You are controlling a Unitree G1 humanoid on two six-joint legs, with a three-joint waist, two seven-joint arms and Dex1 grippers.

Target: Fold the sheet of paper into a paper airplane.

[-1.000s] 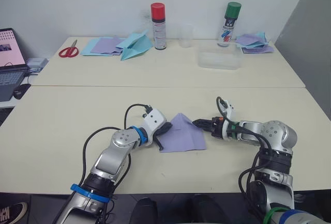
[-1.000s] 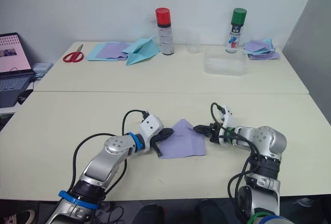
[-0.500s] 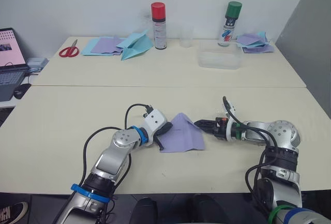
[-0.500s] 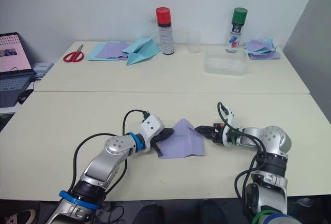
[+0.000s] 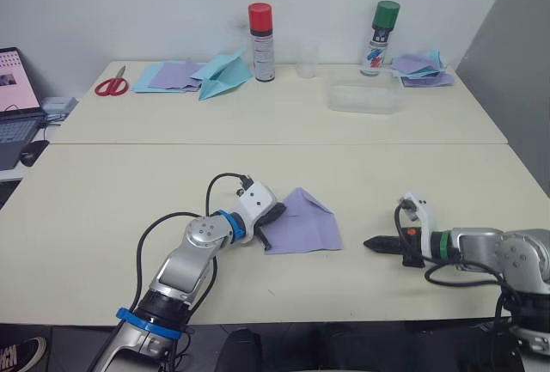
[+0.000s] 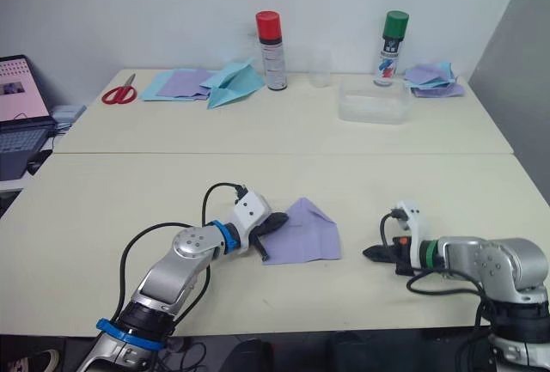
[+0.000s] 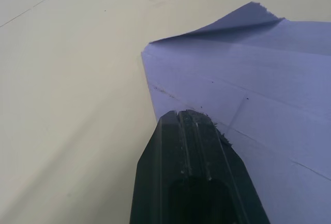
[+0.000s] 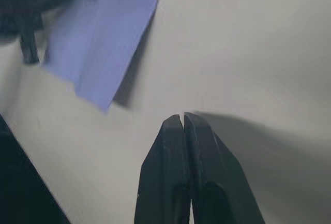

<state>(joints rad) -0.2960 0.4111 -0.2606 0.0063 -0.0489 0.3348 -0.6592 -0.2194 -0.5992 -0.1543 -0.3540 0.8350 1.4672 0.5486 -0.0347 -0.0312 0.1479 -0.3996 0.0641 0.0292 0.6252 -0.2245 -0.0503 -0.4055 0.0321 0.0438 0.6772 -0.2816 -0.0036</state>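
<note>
The lavender sheet of paper [image 5: 302, 224] lies partly folded on the near table, with a raised flap peaking along its far side. My left gripper [image 5: 270, 220] is shut, and its tips rest on the sheet's left edge [image 7: 248, 69]. In the left wrist view the left gripper's fingers [image 7: 186, 125] press down just inside that edge. My right gripper [image 5: 368, 242] is shut with nothing in it, low over the bare table a short way right of the sheet. The right wrist view shows this gripper [image 8: 183, 116] pointing toward the sheet [image 8: 98, 43]. No paper airplane of lavender paper is in view.
On the far table stand a red-capped can [image 5: 260, 31], a green-capped can [image 5: 381, 27], a clear cup [image 5: 308, 58] and a clear tray [image 5: 363, 97]. A light-blue paper airplane [image 5: 222, 76], red scissors [image 5: 112, 86] and paper stacks [image 5: 418, 70] lie there. A laptop [image 5: 13, 106] sits far left.
My right gripper has drawn back to the right and toward the near edge, away from the sheet's right corner. The left gripper has stayed on the sheet's left edge.
</note>
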